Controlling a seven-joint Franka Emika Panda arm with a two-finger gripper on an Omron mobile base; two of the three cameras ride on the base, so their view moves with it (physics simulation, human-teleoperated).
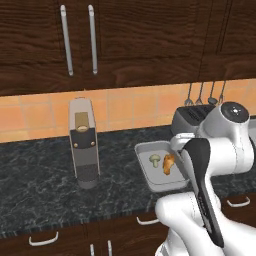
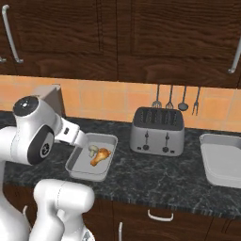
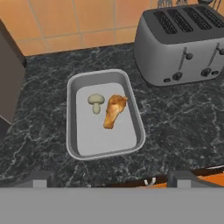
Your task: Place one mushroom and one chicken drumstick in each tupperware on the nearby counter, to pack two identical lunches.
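Where the speckled black stone counter [image 3: 183, 127] meets the tiles, I see one shallow grey round-cornered tupperware [image 3: 72, 114] holding one pale mushroom [image 3: 96, 101] beside one orange-brown drumstick [image 3: 113, 111]; a second tupperware [image 2: 221, 160] sits beyond the silver toaster [image 2: 156, 131]. I can tell that my gripper is apart.

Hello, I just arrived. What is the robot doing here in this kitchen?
The robot arm is packing two lunches on the counter. One tupperware to the left of the toaster already holds a mushroom and a drumstick, lying side by side. The second tupperware, to the right of the toaster, has nothing visible inside. The gripper hovers above the filled one with its fingers apart and carries nothing.
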